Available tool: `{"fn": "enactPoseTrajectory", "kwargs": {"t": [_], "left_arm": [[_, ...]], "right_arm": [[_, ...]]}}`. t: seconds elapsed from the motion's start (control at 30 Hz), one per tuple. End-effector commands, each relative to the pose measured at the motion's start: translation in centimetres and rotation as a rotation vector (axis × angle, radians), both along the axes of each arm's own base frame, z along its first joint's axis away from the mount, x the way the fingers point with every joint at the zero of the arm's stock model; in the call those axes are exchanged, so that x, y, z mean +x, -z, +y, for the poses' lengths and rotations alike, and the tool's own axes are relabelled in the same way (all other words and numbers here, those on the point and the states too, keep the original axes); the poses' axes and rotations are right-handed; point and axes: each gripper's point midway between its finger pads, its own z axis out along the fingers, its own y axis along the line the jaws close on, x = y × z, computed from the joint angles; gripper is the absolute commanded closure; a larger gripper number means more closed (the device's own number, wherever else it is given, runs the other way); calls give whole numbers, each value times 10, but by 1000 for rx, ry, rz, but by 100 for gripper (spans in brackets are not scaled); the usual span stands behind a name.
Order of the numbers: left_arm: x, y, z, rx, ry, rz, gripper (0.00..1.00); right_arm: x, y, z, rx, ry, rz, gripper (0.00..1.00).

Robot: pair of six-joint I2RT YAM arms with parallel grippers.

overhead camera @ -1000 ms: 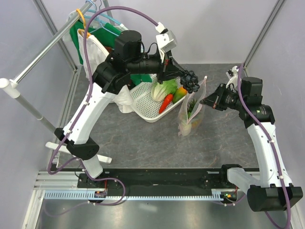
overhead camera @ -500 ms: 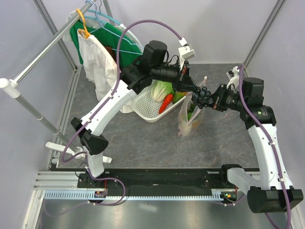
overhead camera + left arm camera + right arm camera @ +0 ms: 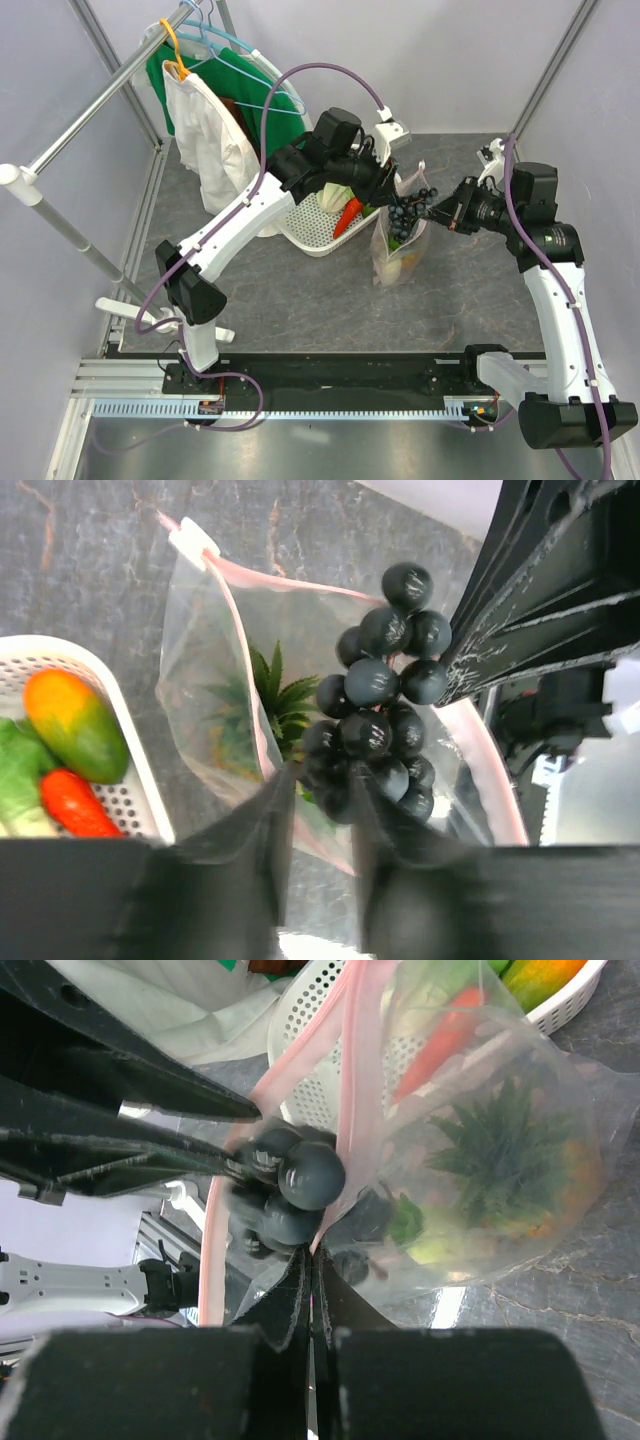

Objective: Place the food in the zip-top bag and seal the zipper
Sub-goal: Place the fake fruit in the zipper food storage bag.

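Observation:
The clear zip-top bag stands on the grey table beside the basket, its mouth upward. My right gripper is shut on the bag's rim at the pink zipper. Over the mouth hangs a dark grape bunch, blurred in the right wrist view. My left gripper is open, the bunch's end at its fingertips. Inside the bag lie a spiky green leafy piece and orange fruit.
A white lattice basket left of the bag holds a red chili, an orange-green fruit and a leafy green. At the back left, a clothes rail carries a white garment on hangers.
My left arm came down, lowering the grape bunch to the bag's mouth, and its fingers have parted. The right gripper kept its hold on the rim.

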Motion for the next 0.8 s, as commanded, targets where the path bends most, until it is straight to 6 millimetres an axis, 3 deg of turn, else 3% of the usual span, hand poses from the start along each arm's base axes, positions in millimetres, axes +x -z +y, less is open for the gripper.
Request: {"fn": "enactPoseTrajectory", "kwargs": {"t": [0.0, 0.07, 0.17, 0.3, 0.4, 0.53, 0.63, 0.77], "left_arm": [[-5, -30, 10, -25, 4, -103, 42], [-4, -38, 14, -29, -14, -129, 30], [5, -55, 25, -61, -42, -150, 21], [45, -60, 48, -53, -107, -190, 18], [66, -47, 52, 22, -117, -292, 21], [106, -11, 60, 151, -189, -359, 27], [120, 17, 64, 222, -211, -341, 32], [126, 76, 62, 307, -232, -228, 33]], "right_arm": [[3, -26, -3, -16, 10, -93, 100], [4, -28, -4, -22, 21, -97, 100], [8, -30, -8, -34, 45, -104, 100], [12, -32, -12, -52, 75, -114, 100], [13, -32, -19, -78, 113, -123, 100], [16, -27, -42, -162, 238, -130, 100], [18, -23, -58, -215, 321, -120, 100], [21, -24, -69, -244, 379, -124, 100]]}}
